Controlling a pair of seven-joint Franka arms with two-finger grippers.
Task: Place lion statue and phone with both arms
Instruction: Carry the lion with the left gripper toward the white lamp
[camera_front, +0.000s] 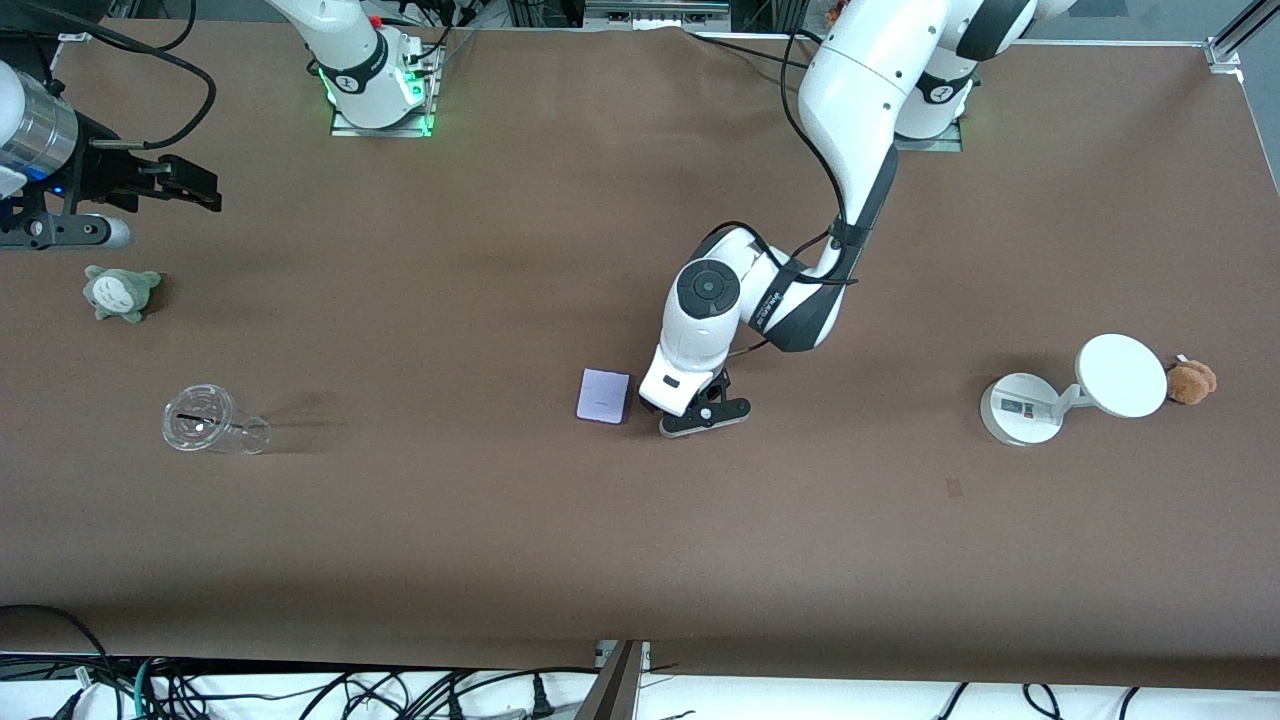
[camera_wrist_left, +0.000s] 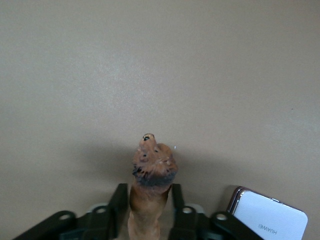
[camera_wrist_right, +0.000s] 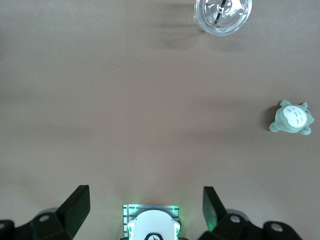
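Brown table cover under everything, matte and wide. Took the phone as the landmark — found it lying flat on the cover near the middle, pale face up, with no finger of either gripper on it. Judged that half of the job done.

Found the left gripper low over the cover just beside the phone, on the side toward the left arm's end. Saw its fingers in the left wrist view closed on the lion statue, one on each flank, the dark-maned head poking out past the tips and a corner of the phone close by. Could not tell the figurine's underside as touching the cover or hanging just clear of it. Could not make out the statue in the front view — hidden under the hand.

Placed the right gripper well apart from the phone, up over the cover at the right arm's end, waiting. Saw its fingers in the right wrist view spread wide, nothing between them.

Noted other things, all well apart from the phone: a grey-green plush and a clear cup standing upright toward the right arm's end; a white stand with a brown plush just beside its disc toward the left arm's end.

Reckoned the remainder short: lift the statue off the cover beside the phone, carry it away. Expected a narrow figurine to tip easily on release.
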